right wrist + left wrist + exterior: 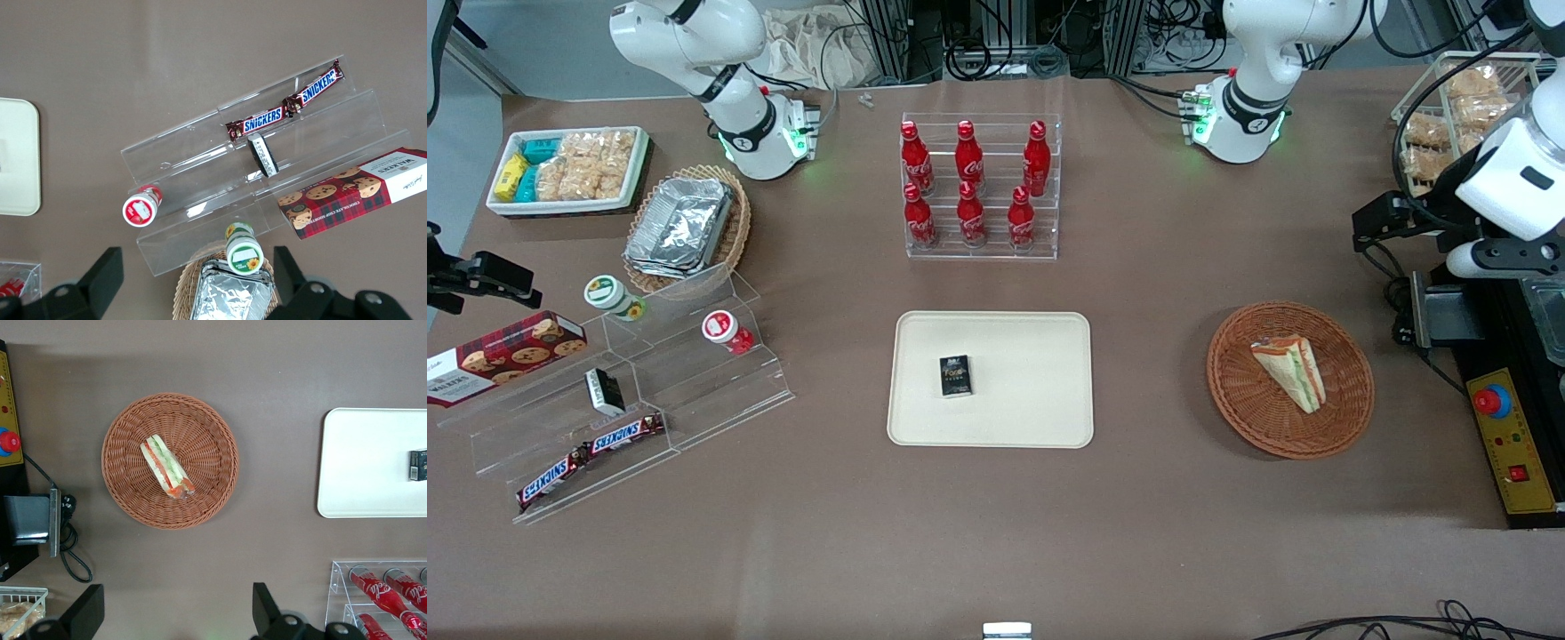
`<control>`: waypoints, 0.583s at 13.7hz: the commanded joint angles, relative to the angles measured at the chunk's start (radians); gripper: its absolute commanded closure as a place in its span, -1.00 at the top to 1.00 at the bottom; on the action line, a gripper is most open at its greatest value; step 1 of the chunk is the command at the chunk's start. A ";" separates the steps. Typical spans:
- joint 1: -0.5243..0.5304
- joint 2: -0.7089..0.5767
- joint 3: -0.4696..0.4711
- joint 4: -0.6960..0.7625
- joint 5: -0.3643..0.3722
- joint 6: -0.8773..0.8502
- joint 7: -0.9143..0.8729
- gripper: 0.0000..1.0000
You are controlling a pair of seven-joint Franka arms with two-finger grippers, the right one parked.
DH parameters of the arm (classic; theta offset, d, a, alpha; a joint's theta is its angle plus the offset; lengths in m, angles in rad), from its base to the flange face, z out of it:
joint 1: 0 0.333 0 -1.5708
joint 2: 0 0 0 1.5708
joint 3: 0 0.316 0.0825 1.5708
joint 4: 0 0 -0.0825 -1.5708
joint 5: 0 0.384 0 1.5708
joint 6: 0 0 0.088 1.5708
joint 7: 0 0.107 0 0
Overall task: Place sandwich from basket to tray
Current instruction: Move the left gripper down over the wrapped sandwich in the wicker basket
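Left arm is raised at its own end of the table, wrist camera looking straight down. Gripper hangs high above the table with fingers spread wide, nothing between them. Sandwich lies well below it in the middle of the basket: pale bread wedge, green and red-orange filling, clear wrap. Tray sits beside the basket toward the parked arm, holding a small dark box.
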 commanded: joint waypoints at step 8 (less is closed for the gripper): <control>-0.015 -0.004 0.003 0.000 0.001 -0.017 -0.057 1.00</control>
